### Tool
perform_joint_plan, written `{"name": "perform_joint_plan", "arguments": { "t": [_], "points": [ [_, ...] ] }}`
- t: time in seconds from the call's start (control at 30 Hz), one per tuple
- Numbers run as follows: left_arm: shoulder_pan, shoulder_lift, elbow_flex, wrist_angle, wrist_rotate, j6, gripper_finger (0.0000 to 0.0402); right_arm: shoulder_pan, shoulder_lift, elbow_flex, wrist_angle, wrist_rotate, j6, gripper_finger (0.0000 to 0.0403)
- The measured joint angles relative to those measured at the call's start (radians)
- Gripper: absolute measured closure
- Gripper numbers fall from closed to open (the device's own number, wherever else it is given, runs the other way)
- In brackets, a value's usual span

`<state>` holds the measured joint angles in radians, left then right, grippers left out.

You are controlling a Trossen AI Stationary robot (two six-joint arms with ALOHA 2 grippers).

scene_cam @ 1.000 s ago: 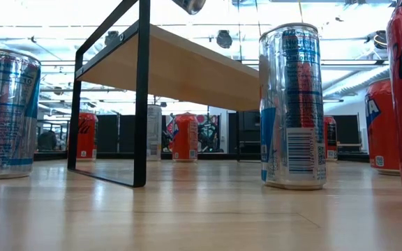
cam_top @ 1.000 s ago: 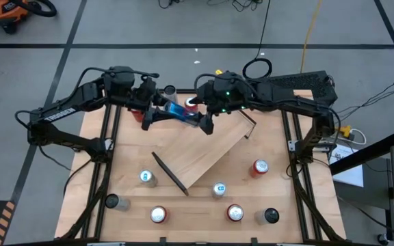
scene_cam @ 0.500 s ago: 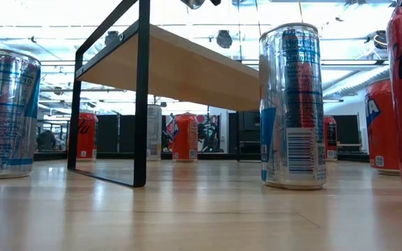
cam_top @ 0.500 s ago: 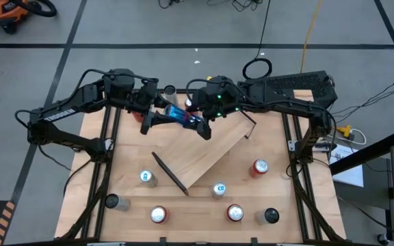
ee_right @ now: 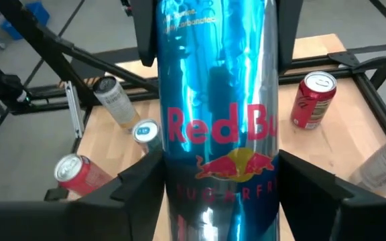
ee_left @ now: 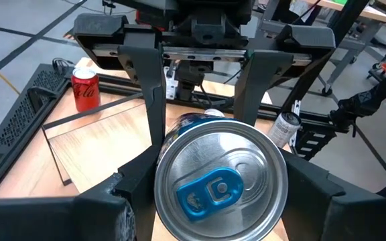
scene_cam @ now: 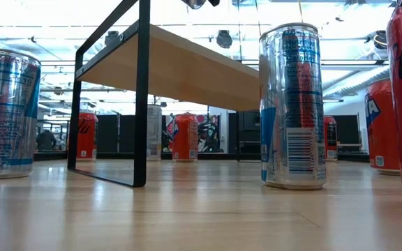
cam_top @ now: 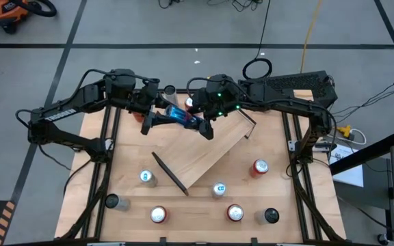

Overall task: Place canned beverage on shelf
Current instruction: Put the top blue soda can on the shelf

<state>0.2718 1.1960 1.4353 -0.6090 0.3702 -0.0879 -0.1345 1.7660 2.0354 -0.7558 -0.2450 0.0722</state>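
Observation:
A blue and silver canned beverage (cam_top: 180, 117) hangs nearly level in the air over the far end of the shelf (cam_top: 207, 154). The shelf is a light-wood board with black end brackets that stands slantwise on the table. My left gripper (cam_top: 154, 120) is shut on the can's top end. My right gripper (cam_top: 202, 126) is open around its lower end. The two grippers face each other along the can. In the left wrist view the can's top with its blue tab (ee_left: 210, 191) fills the foreground. My left gripper pinches the can's sides just below the top rim (ee_left: 168, 167) between its two fingers, coming along the can from the table's left, slightly downward. The can is lifted clear, with its top toward my left wrist. My right gripper has the can's lower body (ee_right: 174, 184) between its two open fingers, one on each side. It comes along the can from the table's right, slanting down. The can is clear of the shelf and points away from my right wrist toward my left gripper.
Several cans stand on the near half of the table, among them a red one (cam_top: 260, 167), a blue-topped one (cam_top: 219, 189) and a dark one (cam_top: 271, 216). Two more, one grey (cam_top: 169, 90) and one red (cam_top: 191, 104), stand at the far edge. The black frame rails (cam_top: 299, 157) run along both sides.
My right arm's wrist has shifted a little toward the table's left and turned slightly, closing in along the can. The can stays in the air between the two grippers, nearly where it was.

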Motion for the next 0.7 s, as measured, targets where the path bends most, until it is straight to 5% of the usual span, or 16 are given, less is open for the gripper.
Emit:
{"name": "perform_joint_plan", "arguments": {
  "t": [0.3,0.7],
  "points": [
    [0.0,0.002,0.0,0.005,0.017,-0.009,0.0176,-0.009,0.0,0.0,0.019,-0.058,-0.012,0.0139],
    [0.0,0.002,-0.001,-0.014,0.019,-0.015,0.0176,-0.011,0.032,0.0,0.046,-0.1,-0.009,0.0175]
  ]
}}
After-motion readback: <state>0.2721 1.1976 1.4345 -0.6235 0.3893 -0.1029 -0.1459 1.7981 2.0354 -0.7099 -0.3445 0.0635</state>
